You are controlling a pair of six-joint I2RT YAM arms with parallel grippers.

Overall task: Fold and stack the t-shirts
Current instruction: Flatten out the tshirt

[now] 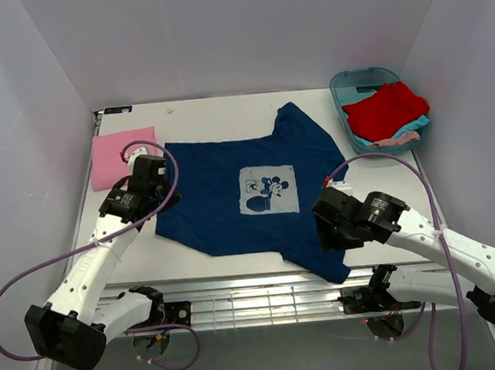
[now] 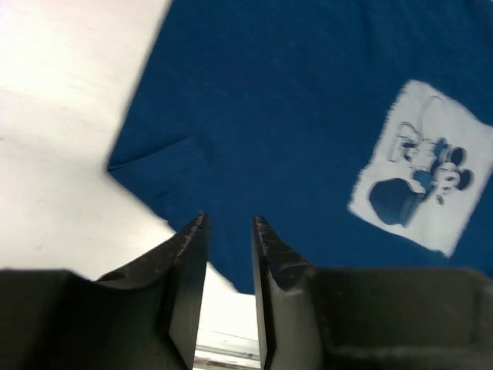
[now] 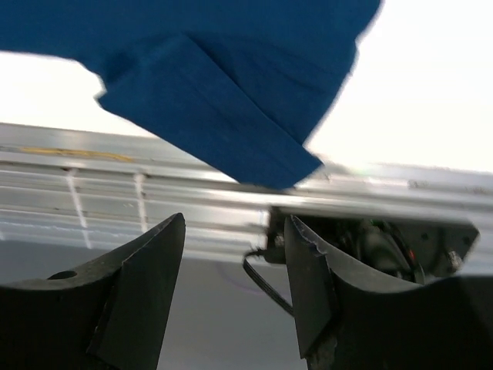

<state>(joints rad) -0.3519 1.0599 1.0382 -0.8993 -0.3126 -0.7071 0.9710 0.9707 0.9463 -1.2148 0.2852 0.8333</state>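
While the navy t-shirt point(image 1: 223, 204) lies flat, print up, on the table point(image 1: 208, 119) from above, the left wrist view shows the left gripper point(image 2: 229, 223) narrowly parted, empty, over its edge; the right wrist view, the right gripper point(image 3: 235, 223) spread, empty, by its near corner. Recommend: pinch both corners squarely; lift together.

Bright and even from above in the top view, dimmer toward the lower corners, crisp across the middle, slightly bowed at the side walls (wide lens). Washed almost white on the table point(image 2: 54, 116) at upper left of the left wrist view, smeared over the print point(image 2: 424, 169) on the navy t-shirt point(image 2: 293, 92). Soft throughout the right wrist view, blown out at upper right. Dark and shadowed along the bottom: left tool point(image 2: 229, 223), right tool point(image 3: 235, 223).
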